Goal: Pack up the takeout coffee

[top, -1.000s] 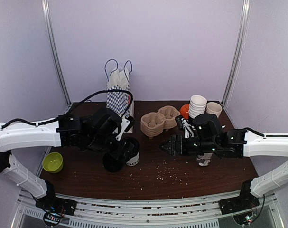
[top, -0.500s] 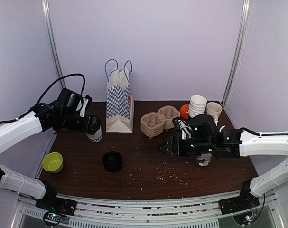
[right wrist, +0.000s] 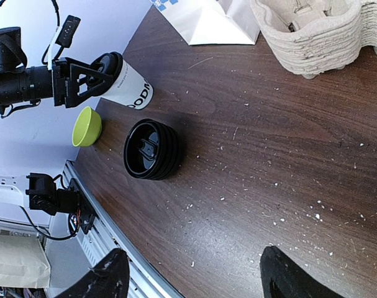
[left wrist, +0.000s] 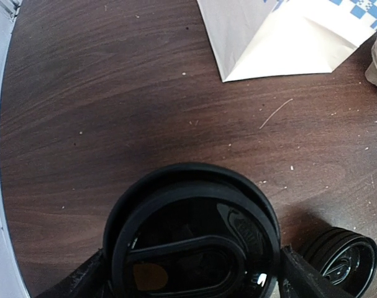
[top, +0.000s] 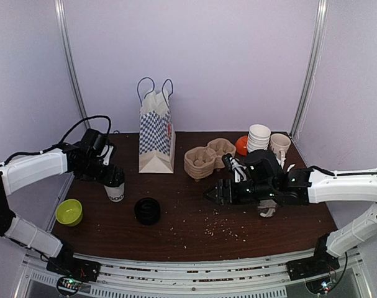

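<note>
From above, the left hand (top: 111,179) grips the coffee cup (top: 116,192) upright, lid (top: 112,176) uppermost, at the left side of the table (top: 194,233), well apart from the carrier tray (top: 199,162). Left wrist: the lid (left wrist: 194,242) faces the camera between both fingers (left wrist: 82,282). Right wrist: the right hand (right wrist: 194,276) gapes wide, empty.

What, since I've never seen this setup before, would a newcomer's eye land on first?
Probably the left gripper clamped around the lidded coffee cup at the left of the table, near a lime-green bowl. Next, the tall blue-and-white checked bag standing at the back, with stacked pulp carrier trays to its right and a black stack of lids mid-table.
</note>
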